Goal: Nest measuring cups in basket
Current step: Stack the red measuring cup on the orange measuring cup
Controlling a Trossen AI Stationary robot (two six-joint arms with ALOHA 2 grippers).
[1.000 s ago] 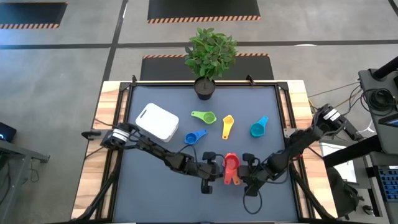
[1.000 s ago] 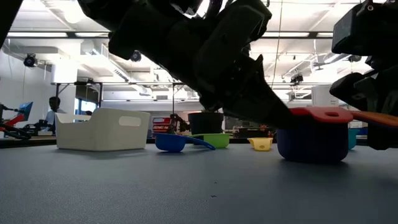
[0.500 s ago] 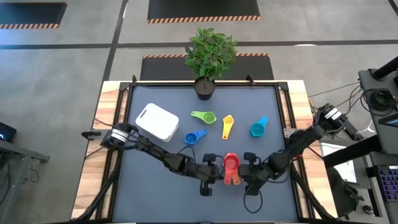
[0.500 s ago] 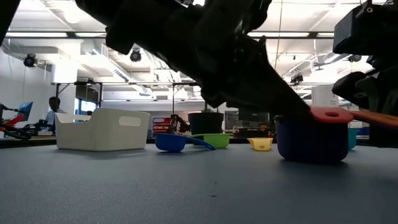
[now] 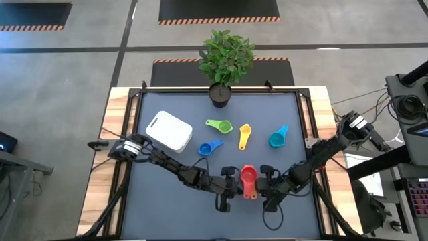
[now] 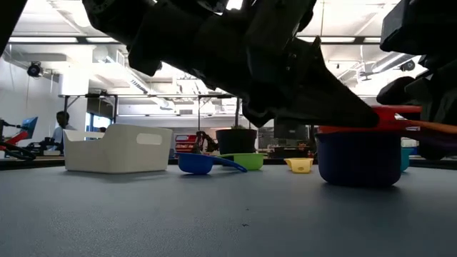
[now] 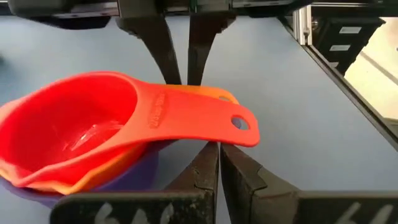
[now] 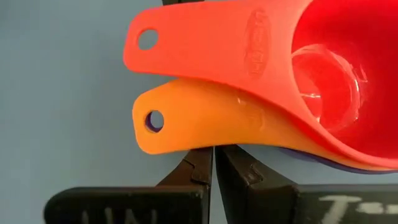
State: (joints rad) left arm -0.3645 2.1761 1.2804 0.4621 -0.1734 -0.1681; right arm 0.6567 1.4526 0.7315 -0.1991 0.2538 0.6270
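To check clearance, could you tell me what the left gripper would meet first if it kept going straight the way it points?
Probably the red cup directly ahead of the left gripper; depth is unclear, but its handle already overhangs the fingertips.

Premises are a robotics laboratory or open workshop hall. Evidence: a dark work table (image 5: 167, 201) framed in metal rails on a wooden base, standing on grey concrete floor with hazard-striped mats (image 5: 218, 9). The low view shows exposed ceiling ducts (image 6: 136, 53), strip lighting, further benches, and a person (image 6: 61, 128) seated at a distant workstation.
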